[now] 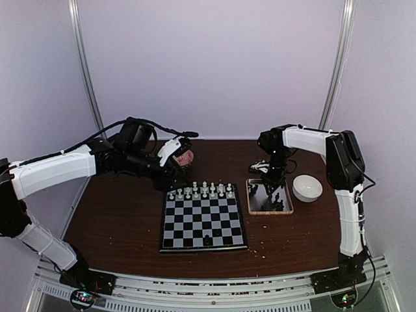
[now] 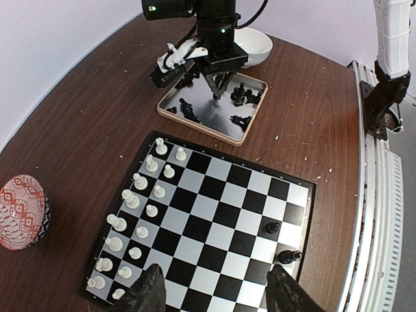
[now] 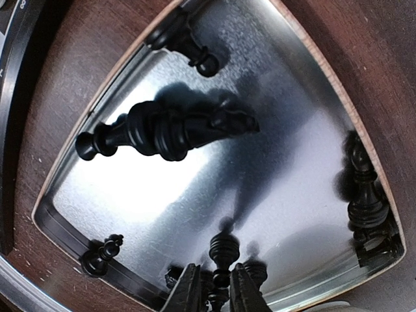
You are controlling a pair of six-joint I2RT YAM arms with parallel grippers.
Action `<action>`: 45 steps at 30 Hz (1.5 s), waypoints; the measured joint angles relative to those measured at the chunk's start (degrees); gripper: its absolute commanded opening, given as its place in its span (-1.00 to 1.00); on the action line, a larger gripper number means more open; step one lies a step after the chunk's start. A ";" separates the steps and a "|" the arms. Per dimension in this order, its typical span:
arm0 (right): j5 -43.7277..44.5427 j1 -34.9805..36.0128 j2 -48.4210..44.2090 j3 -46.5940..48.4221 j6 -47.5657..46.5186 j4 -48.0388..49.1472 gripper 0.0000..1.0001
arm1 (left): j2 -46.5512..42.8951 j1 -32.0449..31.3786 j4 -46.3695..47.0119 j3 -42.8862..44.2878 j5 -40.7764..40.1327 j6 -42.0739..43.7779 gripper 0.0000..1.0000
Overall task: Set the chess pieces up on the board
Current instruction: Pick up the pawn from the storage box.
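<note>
Dark surface (image 1: pixel 117 221), board (image 1: pixel 203 224) at its centre, white pieces (image 1: pixel 201 190) along its far edge.
We see the right gripper (image 3: pixel 216 292) straddling a black piece (image 3: pixel 223 250) in the tray (image 2: pixel 209 114) right of it; the left gripper (image 2: pixel 214 270) hangs open.

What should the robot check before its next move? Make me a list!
1. Right end effector straddles one small black chess piece in the wood-rimmed silvery tray: ok.
2. Grip fully tight on it: cannot tell.
3. Left end effector open and empty: ok.
4. White chess pieces standing in two rows on the black-and-silver chequered board: ok.
5. Black side filled: not ok, only two black pieces there.
</note>
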 measured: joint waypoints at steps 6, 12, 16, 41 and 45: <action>0.04 0.46 0.31 0.00 0.63 -0.59 -0.63 | -0.24 0.00 -0.07 0.00 -0.02 0.00 0.08; 0.07 0.72 0.31 -0.07 0.81 -0.55 -0.72 | -0.39 0.00 -0.20 0.00 -0.02 0.00 0.08; 0.15 0.79 0.31 -0.42 1.01 -0.55 -0.72 | -0.39 0.00 -0.26 0.00 -0.02 0.00 0.08; 2.43 3.93 -6.47 -5.88 0.96 2.49 -0.95 | -0.59 0.00 -0.48 0.00 -0.46 0.00 0.08; 1.55 8.46 -14.14 -7.98 0.63 3.78 -0.95 | -0.59 0.00 -0.70 0.00 -0.50 -0.02 0.08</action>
